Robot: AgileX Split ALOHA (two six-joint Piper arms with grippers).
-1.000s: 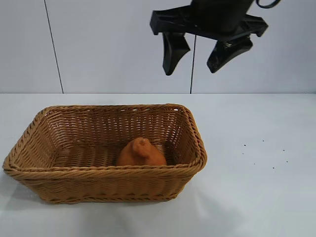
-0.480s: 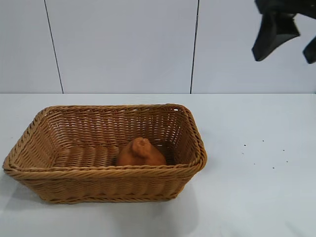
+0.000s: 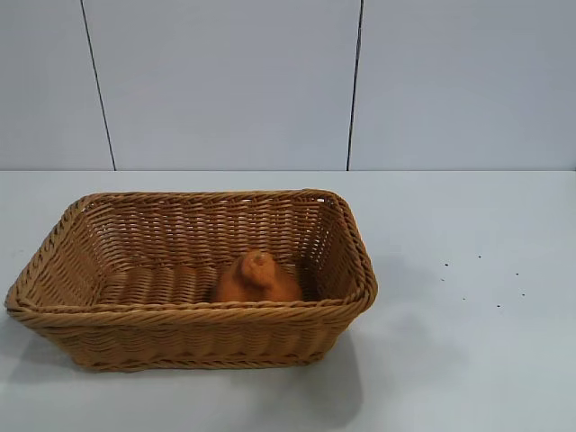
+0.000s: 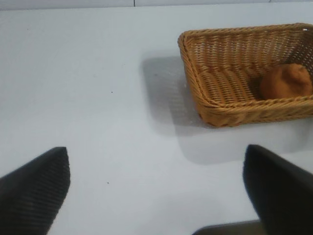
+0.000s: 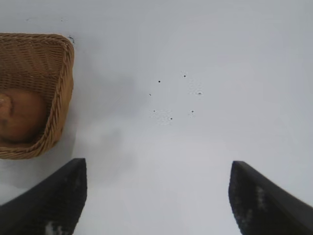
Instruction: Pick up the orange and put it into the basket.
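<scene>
Orange (image 3: 256, 279) sits on the floor of the basket (image 3: 355, 236), lower left of the exterior frame, near the front wall, so the drop looks done. Right gripper (image 5: 156, 198) is spread wide with nothing in it, above bare table beside the basket's corner. Left gripper (image 4: 156, 188) is spread and empty too, parked off to the side. Retreat is the step in hand, probably: the arm does well to keep high and wide of the braided rim so it can't nudge the basket.

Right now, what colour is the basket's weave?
Tan-brown wicker basket, clearest in the exterior view.
</scene>
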